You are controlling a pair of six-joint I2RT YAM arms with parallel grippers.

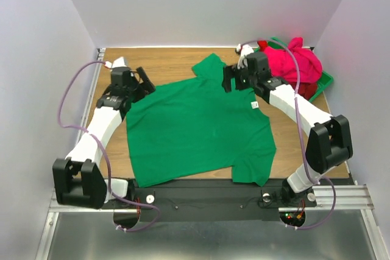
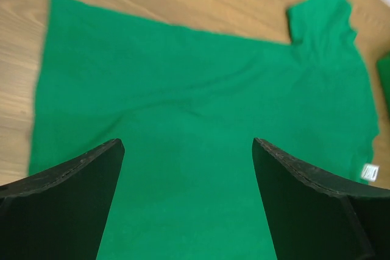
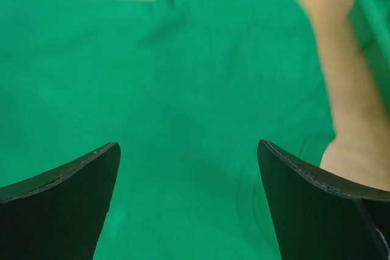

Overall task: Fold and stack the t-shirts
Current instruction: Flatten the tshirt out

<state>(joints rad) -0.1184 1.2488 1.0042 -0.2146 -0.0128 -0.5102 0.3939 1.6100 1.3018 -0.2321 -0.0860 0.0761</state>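
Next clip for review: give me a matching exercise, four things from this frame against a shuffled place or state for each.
Things
1. plain kelly green cotton t-shirt
2. bright pink t-shirt
3. rigid green plastic bin
4. left gripper

Places or states
A. heaped inside the bin
B. open, over green fabric
C. spread flat on the wooden table
D. at the table's far right corner

Pairs: 1-C, 2-A, 3-D, 4-B
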